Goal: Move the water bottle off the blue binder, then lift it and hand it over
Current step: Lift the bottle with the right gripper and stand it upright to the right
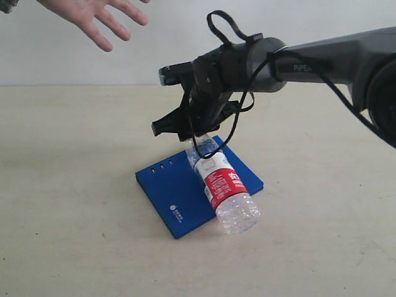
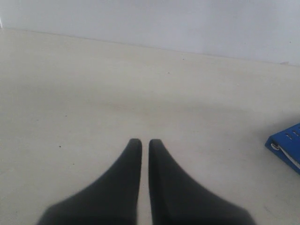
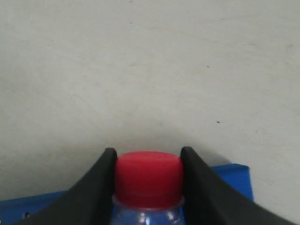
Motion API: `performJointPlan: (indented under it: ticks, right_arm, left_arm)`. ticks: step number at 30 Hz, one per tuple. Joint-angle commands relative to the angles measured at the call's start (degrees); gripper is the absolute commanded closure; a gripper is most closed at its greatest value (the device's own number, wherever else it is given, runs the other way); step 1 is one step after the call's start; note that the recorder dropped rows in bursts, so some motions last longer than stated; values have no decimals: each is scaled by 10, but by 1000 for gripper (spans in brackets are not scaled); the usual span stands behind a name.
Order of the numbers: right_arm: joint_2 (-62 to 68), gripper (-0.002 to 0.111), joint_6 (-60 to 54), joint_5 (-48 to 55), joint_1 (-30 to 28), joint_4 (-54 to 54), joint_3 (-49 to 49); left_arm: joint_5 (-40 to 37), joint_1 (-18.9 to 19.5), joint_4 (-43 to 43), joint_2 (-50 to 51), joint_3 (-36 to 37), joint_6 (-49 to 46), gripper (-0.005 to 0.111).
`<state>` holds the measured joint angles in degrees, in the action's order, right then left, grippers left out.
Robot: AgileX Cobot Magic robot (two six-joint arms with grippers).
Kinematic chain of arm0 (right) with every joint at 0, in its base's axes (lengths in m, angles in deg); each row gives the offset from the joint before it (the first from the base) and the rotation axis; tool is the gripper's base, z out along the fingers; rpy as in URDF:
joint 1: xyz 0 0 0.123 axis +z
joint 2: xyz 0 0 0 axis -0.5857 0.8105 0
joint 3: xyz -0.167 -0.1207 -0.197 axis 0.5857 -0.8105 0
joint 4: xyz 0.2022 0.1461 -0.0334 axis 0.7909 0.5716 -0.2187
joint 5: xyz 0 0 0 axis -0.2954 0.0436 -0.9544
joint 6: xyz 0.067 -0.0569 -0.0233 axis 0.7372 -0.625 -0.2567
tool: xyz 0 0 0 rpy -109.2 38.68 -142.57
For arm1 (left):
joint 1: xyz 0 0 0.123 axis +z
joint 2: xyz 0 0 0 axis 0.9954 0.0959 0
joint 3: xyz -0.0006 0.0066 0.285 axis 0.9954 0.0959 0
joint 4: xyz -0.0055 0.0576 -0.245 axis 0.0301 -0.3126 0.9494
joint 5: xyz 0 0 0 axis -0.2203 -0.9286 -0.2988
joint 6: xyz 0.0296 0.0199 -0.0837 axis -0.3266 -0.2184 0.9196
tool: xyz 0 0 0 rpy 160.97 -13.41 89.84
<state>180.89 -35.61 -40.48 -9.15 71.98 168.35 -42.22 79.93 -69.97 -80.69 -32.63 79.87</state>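
The water bottle [image 1: 224, 189] is tilted, its clear base low over the binder's front edge and its neck held up. My right gripper [image 1: 193, 140] is shut on the bottle's red cap [image 3: 148, 177], one black finger on each side of it. The blue binder [image 1: 179, 192] lies flat on the table under the bottle; a blue strip of the binder [image 3: 233, 178] shows behind the cap. My left gripper [image 2: 145, 143] is shut with nothing in it, low over the bare table, and a corner of the blue binder [image 2: 287, 145] sits off to its side.
An open human hand [image 1: 99, 15] reaches in at the upper left of the exterior view, palm out. The beige table [image 1: 68, 185] spreads all round the binder. A black cable [image 1: 235, 124] loops from the right arm over the bottle.
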Motion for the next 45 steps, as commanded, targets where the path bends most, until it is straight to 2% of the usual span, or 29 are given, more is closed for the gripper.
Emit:
performJointPlan:
  ticks: [1, 6, 13, 18, 25, 30, 35, 40, 42, 45]
  right_arm:
    - [-39, 108, 11, 19, -30, -18, 3]
    - [-90, 108, 8, 30, -72, -54, 3]
    - [-159, 108, 8, 94, -139, -255, 3]
    - [-178, 108, 11, 95, -197, -263, 3]
    - [-182, 108, 35, 94, -257, -228, 1]
    - [-180, 108, -72, 124, -279, -131, 1]
    - [-180, 108, -207, 81, -283, 11, 1]
    - [-180, 108, -253, 70, -285, 16, 1]
    - [-180, 103, -261, 83, -285, 16, 1]
    - [-180, 84, -266, 103, -285, 16, 1]
  left_arm:
    - [3, -3, 1, -2, 2, -2, 101]
    - [3, -3, 1, -2, 2, -2, 101]
    - [3, -3, 1, -2, 2, -2, 101]
    - [3, -3, 1, -2, 2, -2, 101]
    - [3, -3, 1, -2, 2, -2, 101]
    - [3, -3, 1, -2, 2, -2, 101]
    - [3, -3, 1, -2, 2, -2, 101]
    - [3, -3, 1, -2, 2, -2, 101]
    - [3, -3, 1, -2, 2, -2, 101]
    - [3, -3, 1, -2, 2, -2, 101]
